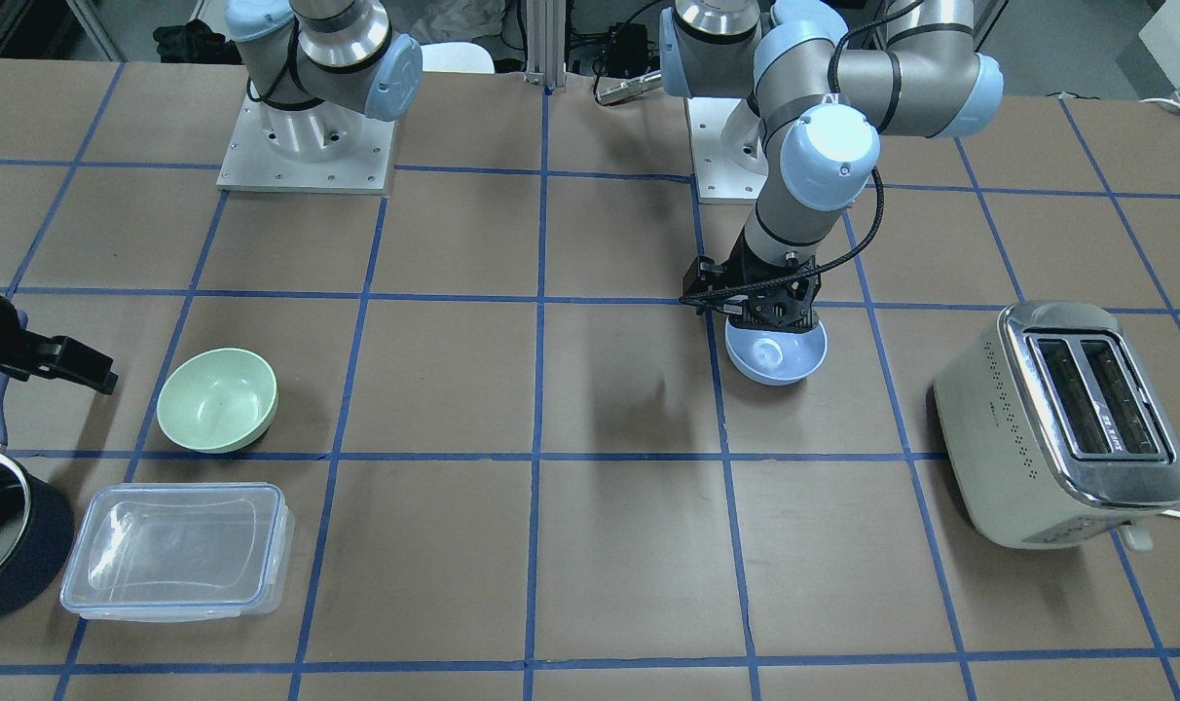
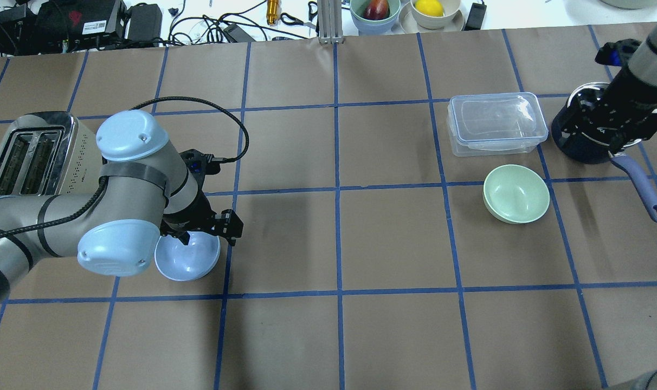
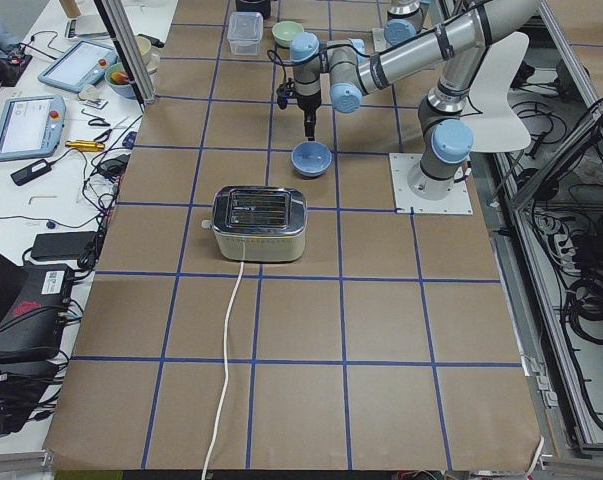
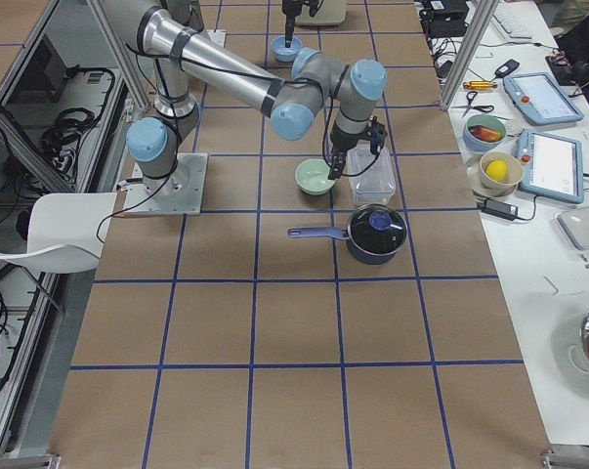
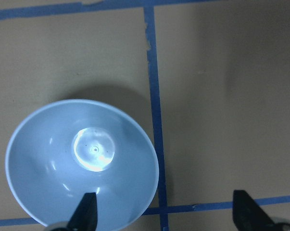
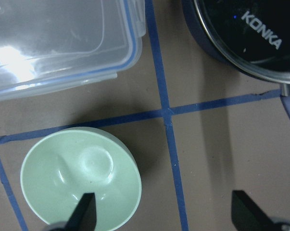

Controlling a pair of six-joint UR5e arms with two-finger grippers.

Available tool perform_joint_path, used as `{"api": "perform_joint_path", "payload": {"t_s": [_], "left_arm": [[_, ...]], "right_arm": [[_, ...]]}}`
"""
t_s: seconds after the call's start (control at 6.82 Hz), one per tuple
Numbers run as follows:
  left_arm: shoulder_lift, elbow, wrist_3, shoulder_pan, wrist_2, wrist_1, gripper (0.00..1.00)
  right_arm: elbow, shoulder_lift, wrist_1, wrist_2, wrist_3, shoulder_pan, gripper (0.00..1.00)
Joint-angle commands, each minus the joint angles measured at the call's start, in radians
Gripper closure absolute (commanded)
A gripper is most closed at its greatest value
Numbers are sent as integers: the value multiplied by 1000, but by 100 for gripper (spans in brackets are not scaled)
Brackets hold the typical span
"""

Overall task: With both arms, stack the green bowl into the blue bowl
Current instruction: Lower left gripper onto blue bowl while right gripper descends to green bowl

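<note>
The pale green bowl [image 1: 217, 400] sits upright on the table next to a clear container; it also shows in the overhead view [image 2: 516, 194]. The light blue bowl [image 1: 777, 355] sits upright on the other side [image 2: 187, 257]. My left gripper [image 2: 205, 230] hovers just above the blue bowl, open. In the left wrist view [image 5: 166, 214] one finger is over the bowl's [image 5: 82, 163] inside and the other is outside its rim. My right gripper [image 2: 610, 122] is open and empty, up above the saucepan and beside the green bowl [image 6: 81, 183].
A clear lidded container [image 2: 496, 123] and a dark navy saucepan [image 2: 583, 143] with a purple handle stand close to the green bowl. A cream toaster [image 2: 33, 154] stands beside my left arm. Bowls of fruit [image 2: 374, 11] sit past the table's far edge.
</note>
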Motion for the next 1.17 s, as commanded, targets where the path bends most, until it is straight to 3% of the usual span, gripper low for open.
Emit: {"api": "perform_joint_path", "payload": {"t_s": [0.0, 0.29, 0.44, 0.59, 1.03], "left_arm": [[-54, -36, -4, 13, 1, 53, 0], [-111, -87, -7, 13, -1, 187, 7], [-105, -88, -42, 12, 1, 196, 89], [-96, -91, -118, 4, 2, 185, 100], [-97, -59, -117, -2, 4, 199, 100]], "right_arm": [[144, 62, -202, 28, 1, -1, 0], [151, 112, -227, 36, 3, 4, 5], [152, 116, -244, 61, 3, 4, 60], [151, 116, -241, 63, 3, 4, 100], [138, 96, -229, 91, 3, 5, 100]]}}
